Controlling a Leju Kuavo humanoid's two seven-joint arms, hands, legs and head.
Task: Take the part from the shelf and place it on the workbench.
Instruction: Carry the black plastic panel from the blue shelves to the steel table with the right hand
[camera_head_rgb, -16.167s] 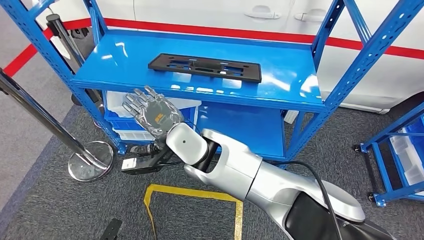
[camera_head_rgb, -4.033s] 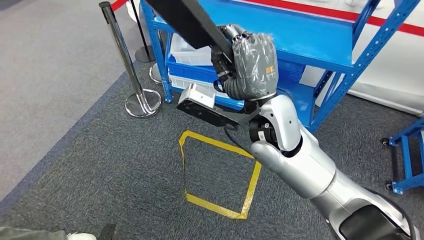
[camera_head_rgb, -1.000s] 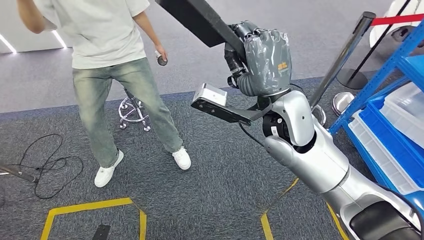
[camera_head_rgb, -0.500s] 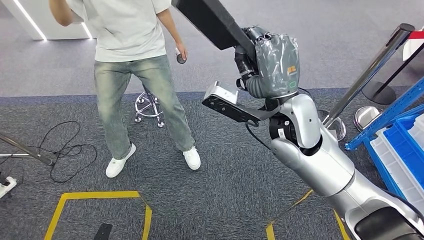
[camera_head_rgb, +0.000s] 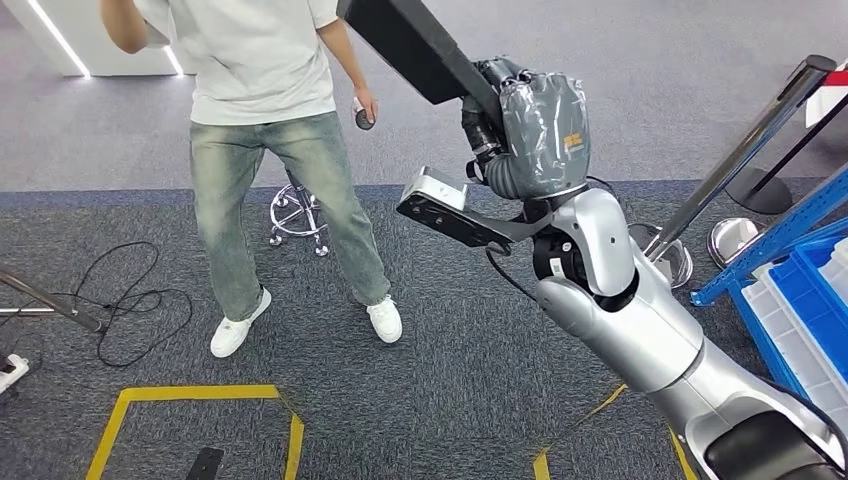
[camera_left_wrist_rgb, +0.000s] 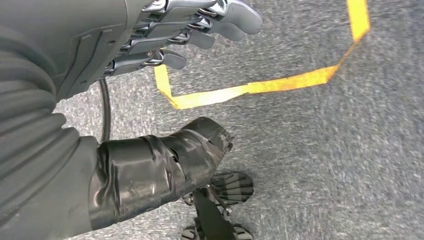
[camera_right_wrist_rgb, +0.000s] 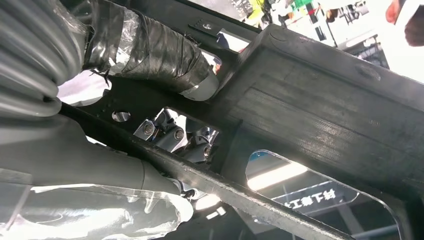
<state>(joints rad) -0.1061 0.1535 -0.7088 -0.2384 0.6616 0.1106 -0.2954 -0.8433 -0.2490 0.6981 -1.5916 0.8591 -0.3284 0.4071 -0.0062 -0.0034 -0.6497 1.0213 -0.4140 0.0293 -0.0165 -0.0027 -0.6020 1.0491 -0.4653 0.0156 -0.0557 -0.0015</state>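
The part (camera_head_rgb: 415, 45) looked like matt black plastic; the right hand (camera_head_rgb: 535, 130) wore glossy, crinkled film; the floor (camera_head_rgb: 450, 330) was rough grey carpet.

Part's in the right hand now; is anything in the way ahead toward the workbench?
The right hand grips the black part, held high. A person stands right ahead, close to the part's raised end. The workbench cannot be seen, so the rest of the path cannot be judged.

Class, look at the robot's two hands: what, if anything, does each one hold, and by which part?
The right hand grips the black part at its lower end. The left hand holds nothing.
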